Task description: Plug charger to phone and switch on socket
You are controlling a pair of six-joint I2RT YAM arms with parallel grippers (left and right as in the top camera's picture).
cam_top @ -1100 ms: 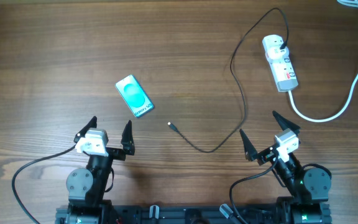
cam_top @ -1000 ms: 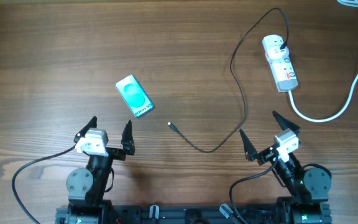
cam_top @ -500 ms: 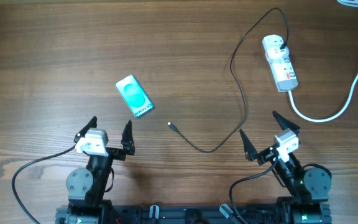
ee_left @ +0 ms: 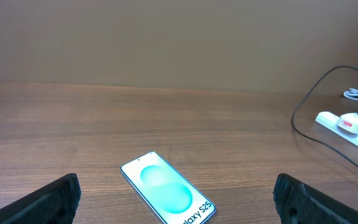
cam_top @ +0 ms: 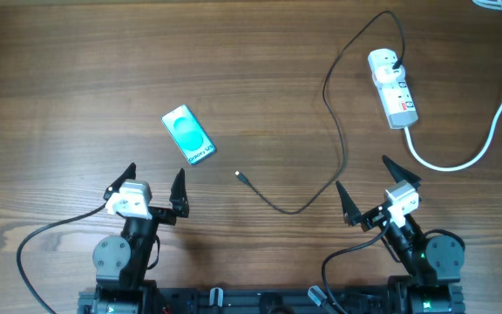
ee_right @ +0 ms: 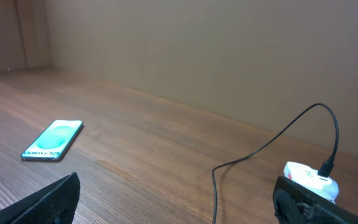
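The phone (cam_top: 188, 134) lies flat on the wooden table, teal screen up; it also shows in the left wrist view (ee_left: 168, 195) and the right wrist view (ee_right: 53, 140). The charger, a thin black cable (cam_top: 335, 131), runs from the socket (cam_top: 392, 88) down to its free tip (cam_top: 240, 176), which lies apart from the phone. The cable also shows in the right wrist view (ee_right: 247, 158). My left gripper (cam_top: 154, 185) is open and empty, just in front of the phone. My right gripper (cam_top: 371, 187) is open and empty, near the cable's bend.
A thick white cord (cam_top: 486, 131) loops from the socket to a coil at the table's back right. The socket also shows in the left wrist view (ee_left: 348, 122) and the right wrist view (ee_right: 311, 177). A plain wall stands behind the table.
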